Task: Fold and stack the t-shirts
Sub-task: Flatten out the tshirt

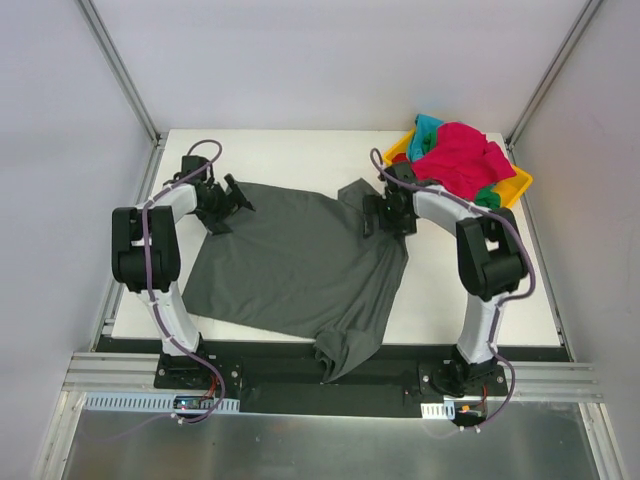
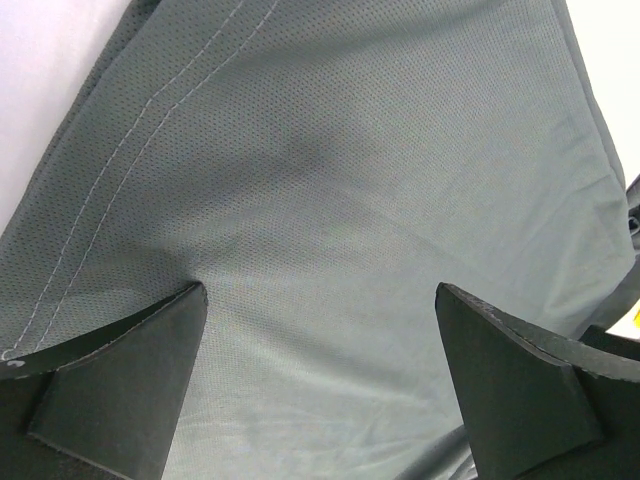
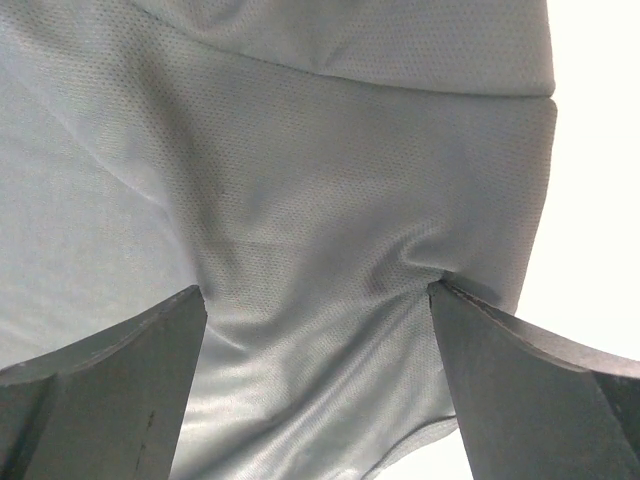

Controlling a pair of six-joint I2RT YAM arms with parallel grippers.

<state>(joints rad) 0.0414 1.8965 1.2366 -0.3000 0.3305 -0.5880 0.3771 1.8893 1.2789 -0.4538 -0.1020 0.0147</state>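
Observation:
A dark grey t-shirt (image 1: 290,260) lies spread on the white table, its front right sleeve hanging over the front edge. My left gripper (image 1: 222,205) is open at the shirt's far left corner, its fingers (image 2: 130,380) wide apart over the mesh cloth (image 2: 330,200) near a stitched hem. My right gripper (image 1: 385,212) is open at the shirt's far right corner, its fingers (image 3: 520,390) spread with the right tip touching a pucker in the cloth (image 3: 330,250). A yellow bin (image 1: 520,185) at the back right holds red, teal and green shirts (image 1: 455,155).
The white table (image 1: 386,308) shows bare to the right and front left of the shirt. Frame posts stand at the back corners. The black base rail (image 1: 270,365) runs along the front edge under the hanging cloth.

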